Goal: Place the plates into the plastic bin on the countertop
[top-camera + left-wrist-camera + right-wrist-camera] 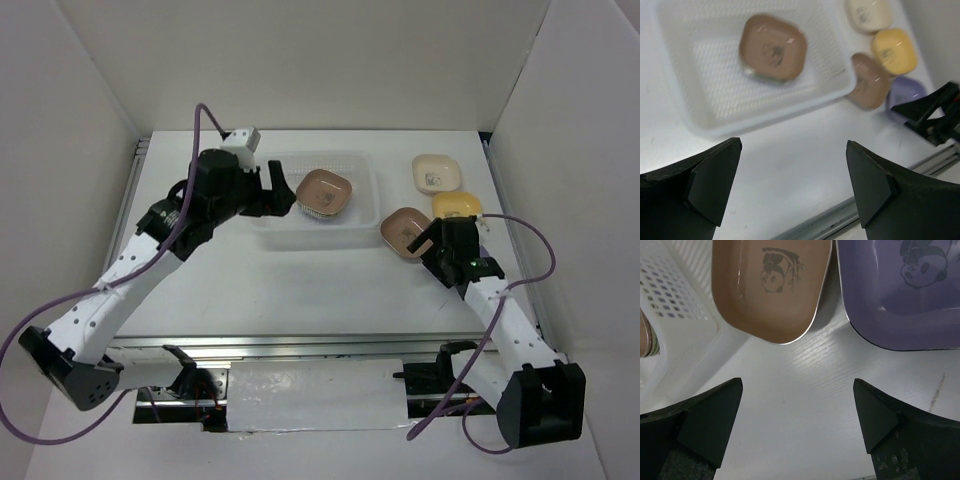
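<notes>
Left fingers (705, 185) stand spread wide and empty above the bare table (790, 160). The plastic bin (695, 117) lies just beyond their tips with a stack of plates in it, a brownish-pink one on top, ahead of the gap, while a cream plate (869, 14) and a yellow plate (894, 50) sit farther right, outside the bin. Right fingers (880, 425) are likewise wide and hold nothing, low over the table, with a second brownish-pink plate (770, 285) beyond the left tip, just beside the bin's corner, and a purple plate (905, 295) beyond the right tip, close beside it.
</notes>
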Available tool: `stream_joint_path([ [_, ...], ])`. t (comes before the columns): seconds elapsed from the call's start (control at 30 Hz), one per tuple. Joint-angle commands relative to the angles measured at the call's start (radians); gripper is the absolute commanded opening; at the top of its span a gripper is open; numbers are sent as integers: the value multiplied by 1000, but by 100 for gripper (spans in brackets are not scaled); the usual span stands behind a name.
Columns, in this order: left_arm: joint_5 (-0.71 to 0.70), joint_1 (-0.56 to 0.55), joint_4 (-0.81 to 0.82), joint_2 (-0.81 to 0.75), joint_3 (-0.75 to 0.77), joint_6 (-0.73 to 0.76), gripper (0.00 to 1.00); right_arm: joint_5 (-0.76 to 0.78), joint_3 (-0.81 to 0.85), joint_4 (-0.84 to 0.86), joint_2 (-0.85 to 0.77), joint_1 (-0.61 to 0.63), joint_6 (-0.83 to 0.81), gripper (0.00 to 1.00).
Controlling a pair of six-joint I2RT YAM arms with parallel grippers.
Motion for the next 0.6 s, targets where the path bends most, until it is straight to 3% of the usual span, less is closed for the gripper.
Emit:
stream_joint_path([
  [0.0,-89,-13,-86,-59,-139,-24,99,57,-21,153,46,-1,107,99],
  [0.37,-143,-19,-227,-292,-318,50,99,158,25,260,314,30,216,91],
  [0.57,-156,-9,-226,-326,-389,76,99,160,60,292,440,42,265,74],
])
